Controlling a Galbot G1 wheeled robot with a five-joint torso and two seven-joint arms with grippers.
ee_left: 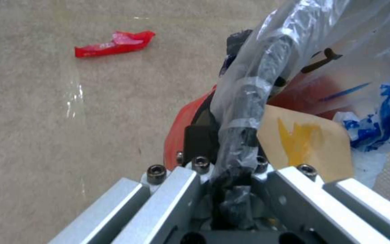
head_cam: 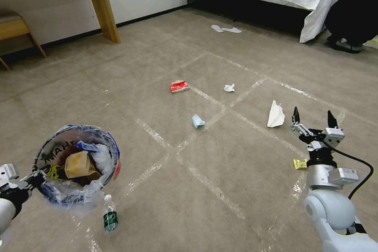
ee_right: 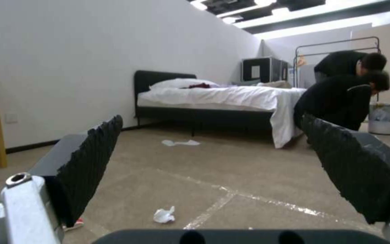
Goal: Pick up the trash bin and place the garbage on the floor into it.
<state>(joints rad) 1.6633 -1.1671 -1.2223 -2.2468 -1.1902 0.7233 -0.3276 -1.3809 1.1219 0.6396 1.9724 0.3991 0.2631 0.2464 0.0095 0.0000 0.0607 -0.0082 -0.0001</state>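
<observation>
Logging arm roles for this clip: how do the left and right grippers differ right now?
The left gripper is shut on the trash bin rim, held low; the right gripper is open, empty, raised with fingers pointing forward. Both are above the floor.

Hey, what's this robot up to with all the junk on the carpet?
It is tidying litter. The left gripper is clamped on the rim of the trash bin, which already holds a brown paper bag. The right gripper is open above the floor near a white paper wad. A red wrapper, a blue packet and a plastic bottle lie loose.
</observation>
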